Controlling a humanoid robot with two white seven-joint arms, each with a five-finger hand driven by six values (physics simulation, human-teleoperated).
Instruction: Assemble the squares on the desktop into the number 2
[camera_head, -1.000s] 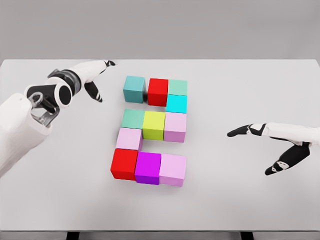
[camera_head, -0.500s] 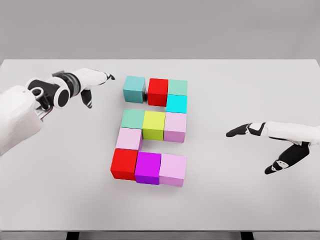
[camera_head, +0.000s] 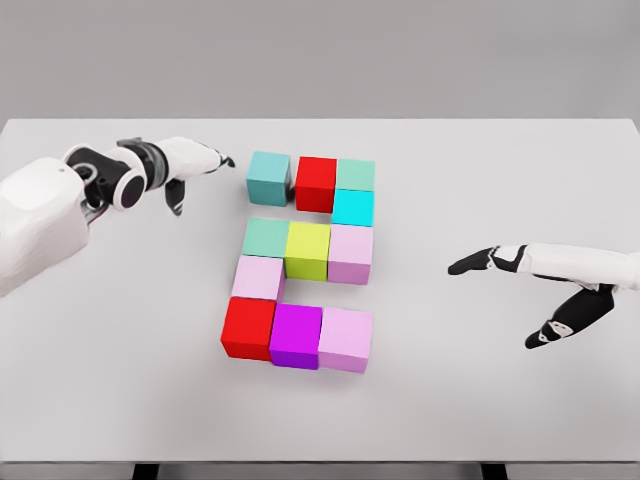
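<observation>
Left hand (camera_head: 190, 165) hovers just left of the teal block (camera_head: 268, 178), fingers loosely extended, holding nothing; contact is hard to judge. The coloured blocks (camera_head: 305, 262) form a 2 mid-table (camera_head: 480, 150). Right hand (camera_head: 520, 275) rests well right, fingers spread and empty.

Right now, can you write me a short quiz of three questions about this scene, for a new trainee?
1. True or false: the left hand is grasping the teal cube at the top left of the figure.
2. Which cube sits in the middle of the bottom row? A) yellow-green B) purple C) cyan
3. Fill in: the right hand hovers to the ____ of the cubes, holding nothing.

Key:
1. False; it is near but apart, fingers open.
2. B, the purple cube.
3. right
</observation>
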